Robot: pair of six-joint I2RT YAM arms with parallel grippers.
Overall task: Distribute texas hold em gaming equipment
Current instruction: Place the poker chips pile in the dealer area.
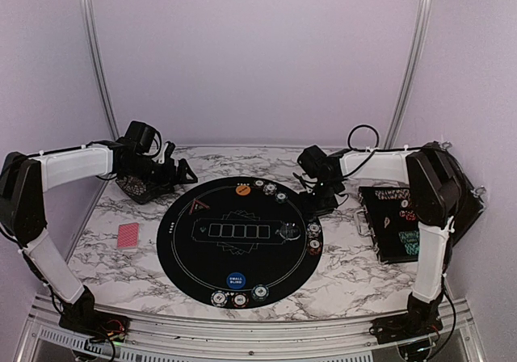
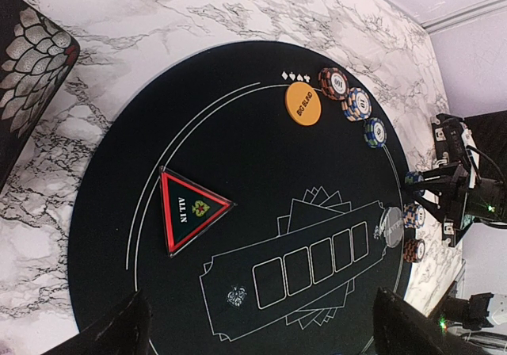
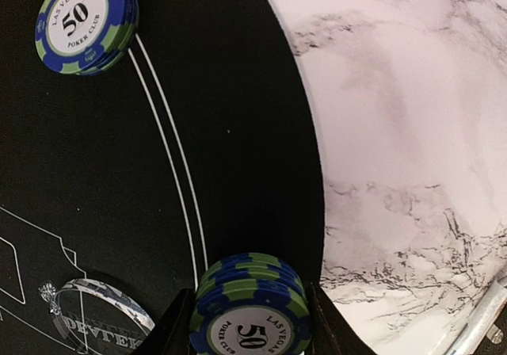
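My right gripper (image 3: 249, 323) is shut on a small stack of blue-and-green 50 chips (image 3: 252, 303), just inside the right rim of the round black mat (image 3: 95, 173). A second 50 stack (image 3: 83, 22) and the clear dealer button (image 3: 103, 317) lie close by. My left gripper (image 2: 261, 327) hangs open and holds nothing, over the mat's left side near the triangular ALL IN marker (image 2: 188, 207). The orange BIG BLIND button (image 2: 303, 103) and three chip stacks (image 2: 356, 104) line the far rim. A blue SMALL BLIND button (image 1: 236, 280) and more chips (image 1: 240, 299) sit at the near rim. Red-backed cards (image 1: 128, 236) lie left of the mat.
The open black chip case (image 1: 400, 220) lies on the marble table to the right of the mat. A dark patterned box (image 1: 139, 186) sits under the left arm at the back left. Metal frame posts and lilac walls close in the table.
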